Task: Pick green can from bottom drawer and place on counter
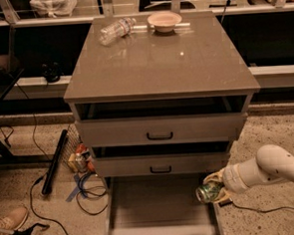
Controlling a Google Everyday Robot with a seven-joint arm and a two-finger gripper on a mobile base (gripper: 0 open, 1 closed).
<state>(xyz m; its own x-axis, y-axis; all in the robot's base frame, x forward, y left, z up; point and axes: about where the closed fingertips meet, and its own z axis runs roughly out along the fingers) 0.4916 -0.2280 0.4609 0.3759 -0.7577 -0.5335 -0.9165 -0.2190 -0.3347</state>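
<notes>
The counter [159, 69] is a glossy grey-beige square top with a small light glare right of its centre. A clear plastic bottle [115, 30] lies on its side near the far left corner, slanting toward the far edge. A pale shallow bowl [164, 20] sits upright at the far edge, slightly right of centre, near the bottle but apart from it. Well below the front right corner, the gripper [217, 189] clasps the green can [206, 192] at the right edge of the open bottom drawer [160, 208].
</notes>
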